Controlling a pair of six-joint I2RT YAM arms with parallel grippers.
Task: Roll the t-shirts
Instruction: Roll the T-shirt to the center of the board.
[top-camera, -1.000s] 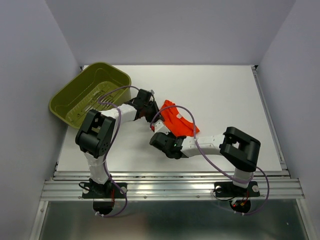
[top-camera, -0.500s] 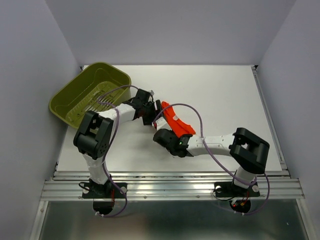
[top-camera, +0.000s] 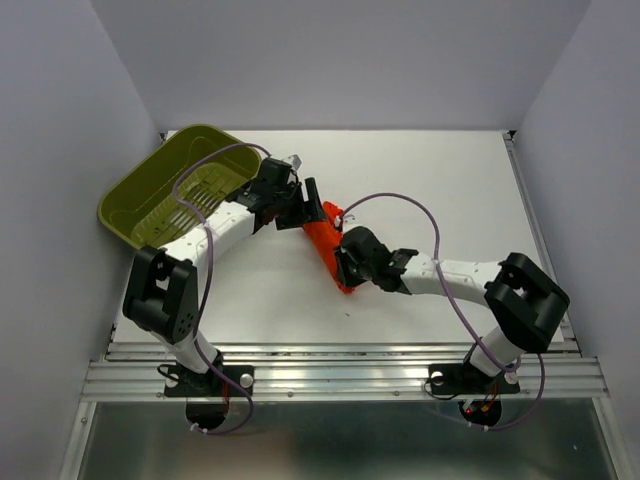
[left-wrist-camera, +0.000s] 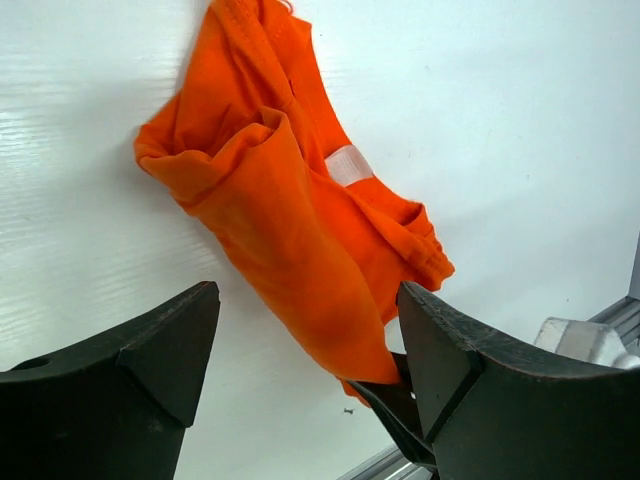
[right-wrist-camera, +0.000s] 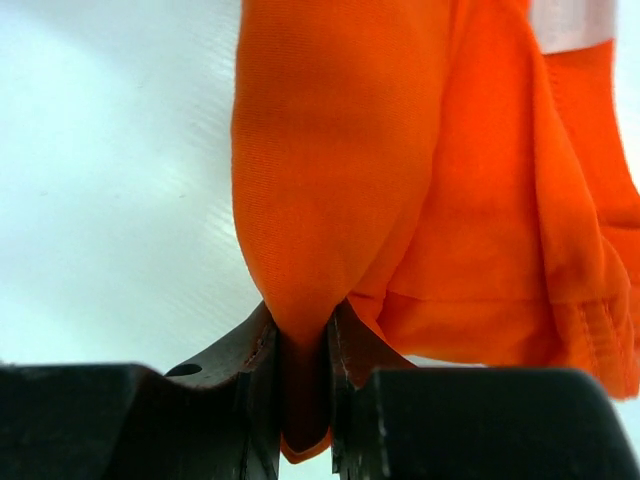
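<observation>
The t-shirt looks v. light, soft & floppy w/ no stiffness, so it'll likely sag, drag & unfold wherever it isn't held. The cloth isn't fragile & its weave prob. gives the pads decent bite, though a thin pinch of 1 layer could slip out. Best hold, I'd judge, is a thick fold or hem at an end of the bundle, 1 end effector per end, so the strip is taut for rolling. It lies left of the worktop centre, near the right corner of the olive-green basket, as a narrow bunched strip running from there toward the near edge. The right end effector is closed almost fully on a doubled fold at the strip's near end, w/ cloth squeezed between both jaws. The left end effector is spread wide w/ nothing in it, hovering over the far end; the shirt shows between its jaws but isn't touched as far as I can tell. Looks: bright orange-red, plain, wrinkly, several overlapping folds, a stitched hem along 1 edge, & a small white label near the middle.
</observation>
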